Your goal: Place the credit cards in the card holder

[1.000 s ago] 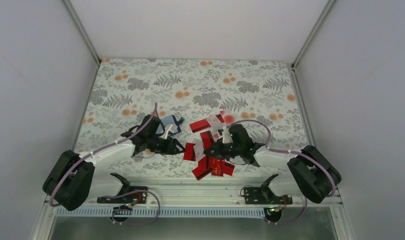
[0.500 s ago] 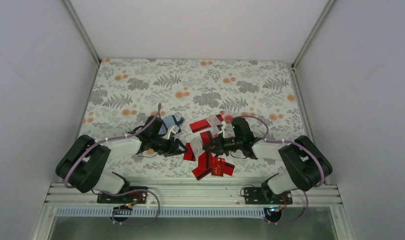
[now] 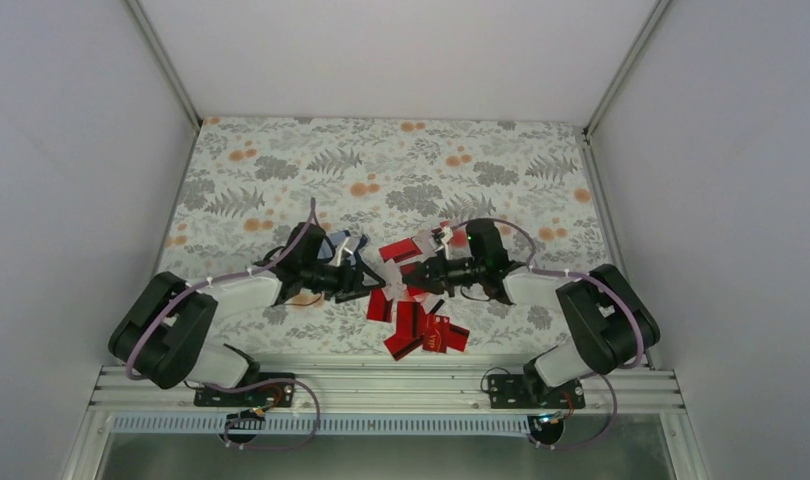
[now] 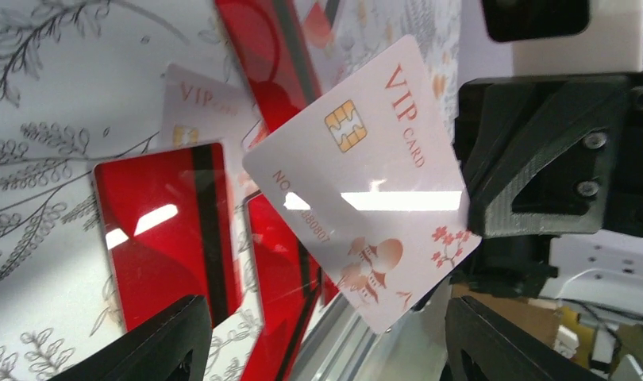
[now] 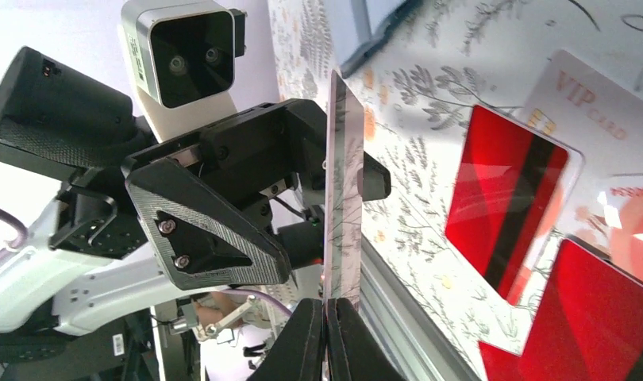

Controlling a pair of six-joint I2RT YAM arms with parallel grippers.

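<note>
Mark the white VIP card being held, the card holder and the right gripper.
white VIP card (image 4: 366,182), left wrist view, face centre
card holder (image 3: 343,242), top external view, blue cover
right gripper (image 5: 327,317), right wrist view, between fingertips

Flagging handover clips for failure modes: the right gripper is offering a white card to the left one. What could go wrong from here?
1. The right gripper pinches the white VIP card by one edge only, while the left gripper is open and not yet gripping it. Releasing early would likely drop it onto the red cards below.
2. The grippers sit very close together, so a slightly off approach could bump fingers or knock the card askew.
</note>
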